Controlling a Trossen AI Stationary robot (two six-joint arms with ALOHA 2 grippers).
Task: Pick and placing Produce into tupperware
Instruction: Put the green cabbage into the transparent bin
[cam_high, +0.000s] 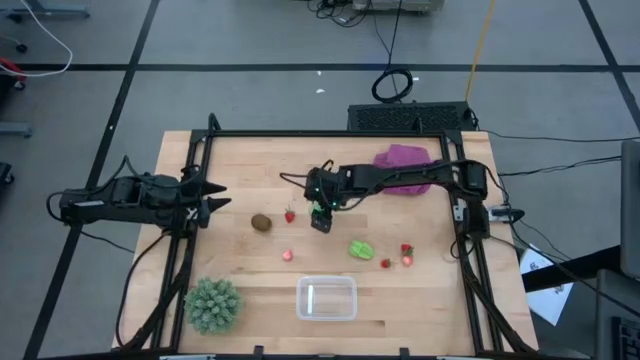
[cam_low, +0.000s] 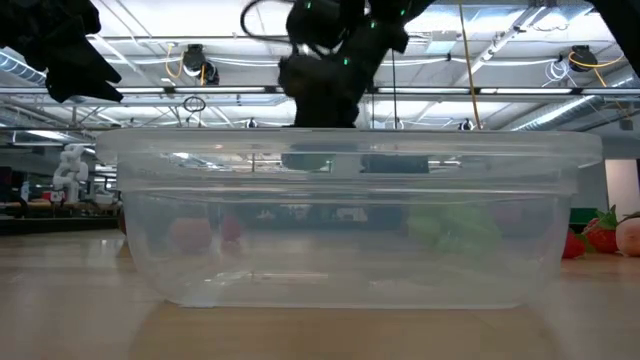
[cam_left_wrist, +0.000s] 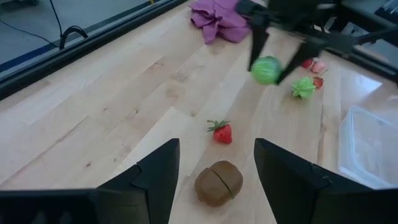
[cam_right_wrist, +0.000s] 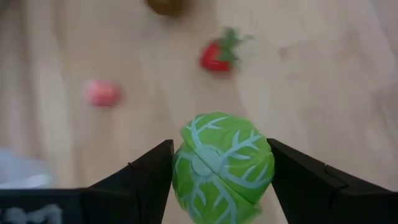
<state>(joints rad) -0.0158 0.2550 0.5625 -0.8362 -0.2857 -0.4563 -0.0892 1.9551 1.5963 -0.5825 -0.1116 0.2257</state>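
Cabbage (cam_right_wrist: 222, 167), round, glossy, pale-veined, sits clamped in right claw (cam_right_wrist: 217, 171); left claw (cam_left_wrist: 214, 180) gapes.

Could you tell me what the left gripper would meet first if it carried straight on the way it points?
Probably the brown kiwi, lying just ahead between the open left gripper's fingers; the strawberry sits beyond it.

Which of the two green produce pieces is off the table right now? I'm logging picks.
The round cabbage-like piece, clamped in the right gripper. The other green piece lies on the wood.
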